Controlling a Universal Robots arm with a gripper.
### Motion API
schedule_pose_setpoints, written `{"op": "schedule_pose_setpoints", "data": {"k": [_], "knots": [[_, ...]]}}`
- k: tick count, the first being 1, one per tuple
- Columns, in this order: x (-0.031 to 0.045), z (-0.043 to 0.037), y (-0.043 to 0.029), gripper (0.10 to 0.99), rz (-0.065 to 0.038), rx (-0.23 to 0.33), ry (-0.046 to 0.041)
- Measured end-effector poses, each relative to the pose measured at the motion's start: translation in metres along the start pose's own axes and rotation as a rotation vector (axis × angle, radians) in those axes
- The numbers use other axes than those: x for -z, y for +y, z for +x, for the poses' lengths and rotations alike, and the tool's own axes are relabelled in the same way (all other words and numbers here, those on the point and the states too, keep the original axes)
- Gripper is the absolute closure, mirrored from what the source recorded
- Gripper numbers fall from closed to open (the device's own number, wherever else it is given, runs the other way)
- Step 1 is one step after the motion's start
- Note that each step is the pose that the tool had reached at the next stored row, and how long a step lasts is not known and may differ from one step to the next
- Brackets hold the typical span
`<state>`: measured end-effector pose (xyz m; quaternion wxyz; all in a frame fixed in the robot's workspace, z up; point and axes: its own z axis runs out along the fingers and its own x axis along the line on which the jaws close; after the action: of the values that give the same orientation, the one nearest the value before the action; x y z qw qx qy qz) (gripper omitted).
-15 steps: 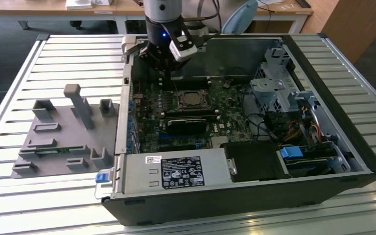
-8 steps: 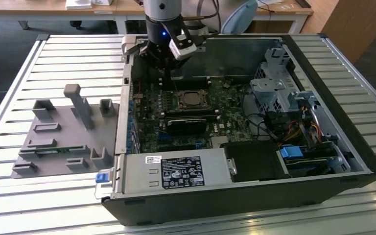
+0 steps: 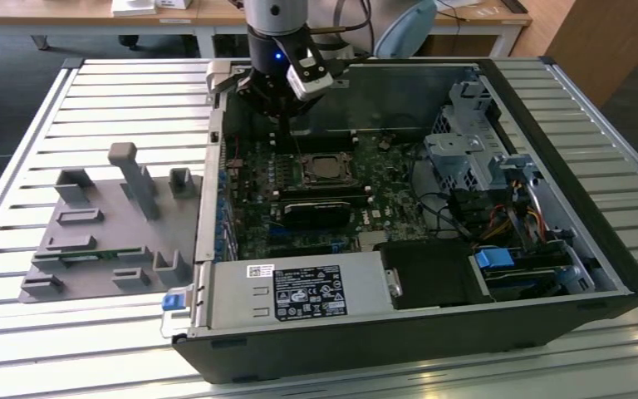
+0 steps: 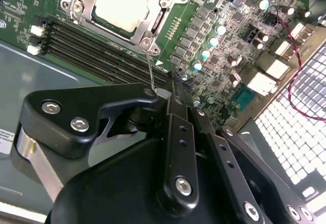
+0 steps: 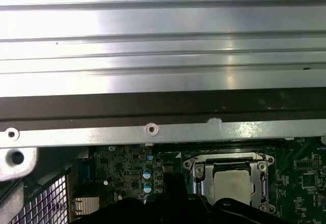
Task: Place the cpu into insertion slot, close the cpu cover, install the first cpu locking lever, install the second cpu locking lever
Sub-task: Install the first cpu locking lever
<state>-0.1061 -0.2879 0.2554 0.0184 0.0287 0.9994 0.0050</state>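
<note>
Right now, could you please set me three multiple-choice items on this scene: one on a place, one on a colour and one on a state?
1. In the exterior view, the grey fixture plate lies where from the computer case? A) its left B) its right C) inside it
2. The top of the cpu is: A) gold B) silver-grey C) blue
3. The cpu sits: A) on the fixture plate B) on the table C) in the insertion slot
Key: 1 A, it lies at the exterior view's left. 2 B, dull pale metal shows. 3 C, the cpu cover frames it there, while the jaws of the gripper pinch a thin locking lever.
</note>
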Motion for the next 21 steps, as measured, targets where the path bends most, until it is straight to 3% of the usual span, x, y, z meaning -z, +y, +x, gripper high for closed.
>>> {"op": "schedule_pose_setpoints", "data": {"k": [10,21], "knots": [[-0.0010,-0.0038,0.0023,0.980,0.000,0.000,0.0008],[-0.0022,-0.0204,0.0053,0.980,0.001,0.000,0.0022]]}}
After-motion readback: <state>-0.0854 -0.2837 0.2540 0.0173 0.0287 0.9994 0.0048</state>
